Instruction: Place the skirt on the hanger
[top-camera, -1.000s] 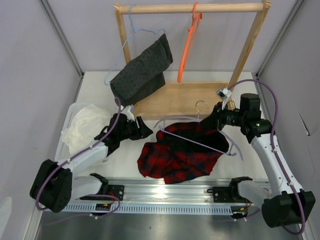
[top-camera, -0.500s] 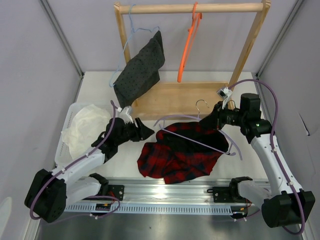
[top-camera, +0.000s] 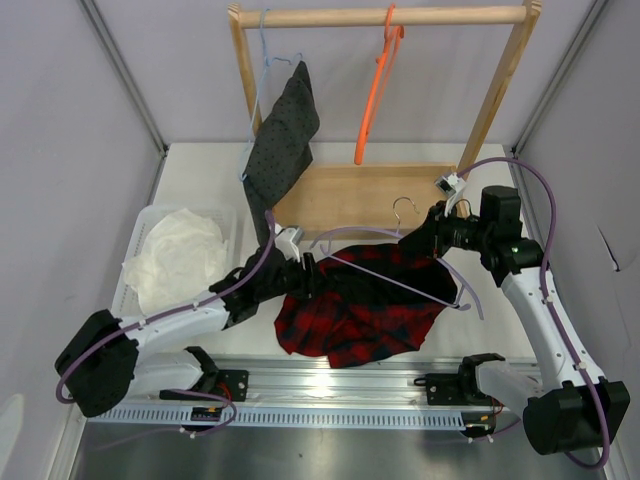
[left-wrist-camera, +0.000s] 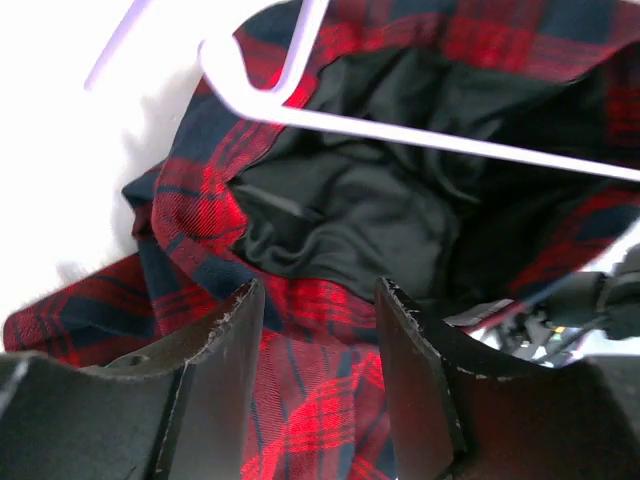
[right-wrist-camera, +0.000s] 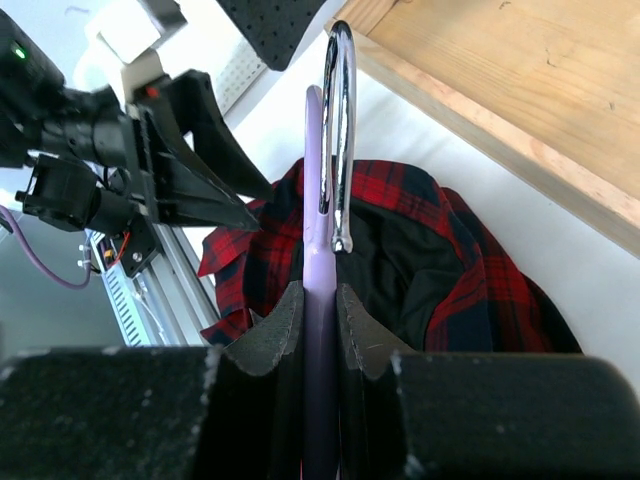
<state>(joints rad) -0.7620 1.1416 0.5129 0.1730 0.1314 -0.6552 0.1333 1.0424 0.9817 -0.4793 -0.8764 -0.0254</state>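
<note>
At 9 o'clock of red-black plaid fabric skirt, left gripper hovering agape, empty; right gripper, 2 o'clock, pinching thin lilac plastic hanger.

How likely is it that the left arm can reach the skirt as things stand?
Probably yes: the left gripper hangs right over the skirt, jaws open, with plaid fabric showing between them. The hanger crosses only farther ahead, not in the way.

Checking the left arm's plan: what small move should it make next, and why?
Probably ease the left gripper down and close on the skirt at its plaid rim: the jaws stand open above it, while the right gripper holds the lilac hanger over the opening.
</note>
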